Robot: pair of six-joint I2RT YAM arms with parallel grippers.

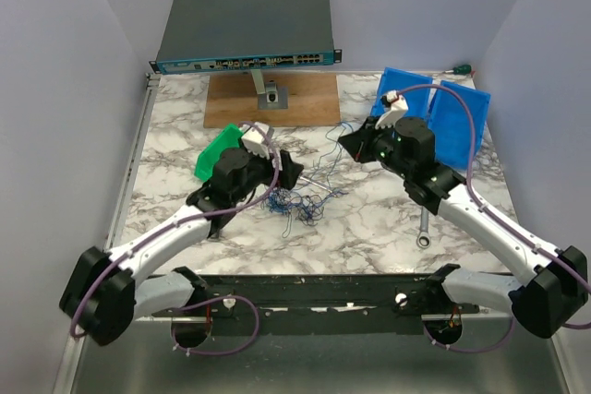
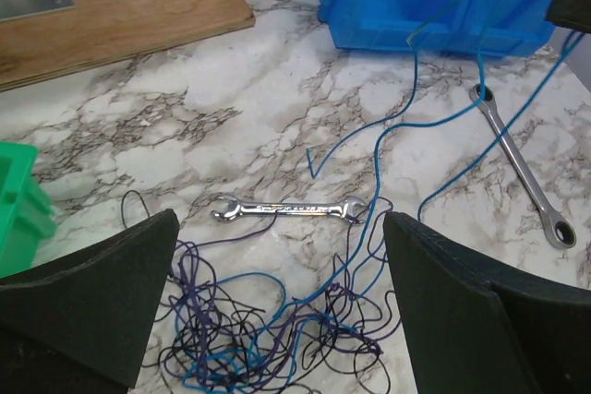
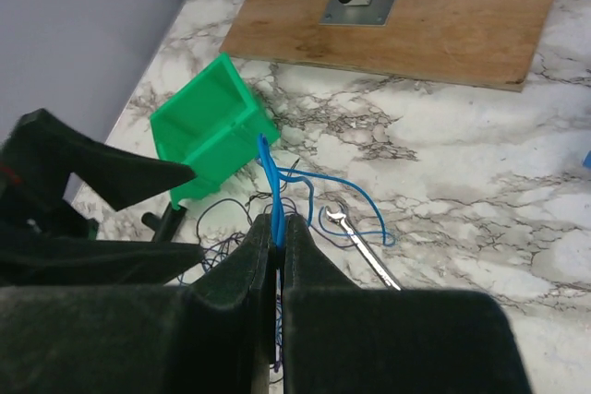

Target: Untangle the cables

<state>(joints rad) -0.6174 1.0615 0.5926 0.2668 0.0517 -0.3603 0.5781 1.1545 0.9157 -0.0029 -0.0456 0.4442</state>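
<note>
The cables [image 1: 300, 202] lie as a scribbly tangle of blue, purple and dark wires on the marble table between the two arms. My left gripper [image 1: 290, 173] hovers over the tangle with its jaws wide open. In the left wrist view the tangle [image 2: 268, 329] lies below and between the open fingers of that gripper [image 2: 279, 228], and nothing is held. My right gripper [image 1: 354, 142] is shut on a blue wire [image 3: 270, 182], which rises out of the closed tips of the gripper [image 3: 280, 221]. A blue strand [image 2: 413, 71] runs from the tangle up toward the right gripper.
A small silver wrench [image 2: 286, 208] lies just beyond the tangle, and a longer one [image 1: 424, 226] sits by the right arm. A green bin [image 1: 217, 149] stands at the left and blue bins [image 1: 443, 108] at the back right. A wooden board [image 1: 272, 99] and a network switch [image 1: 245, 29] are behind.
</note>
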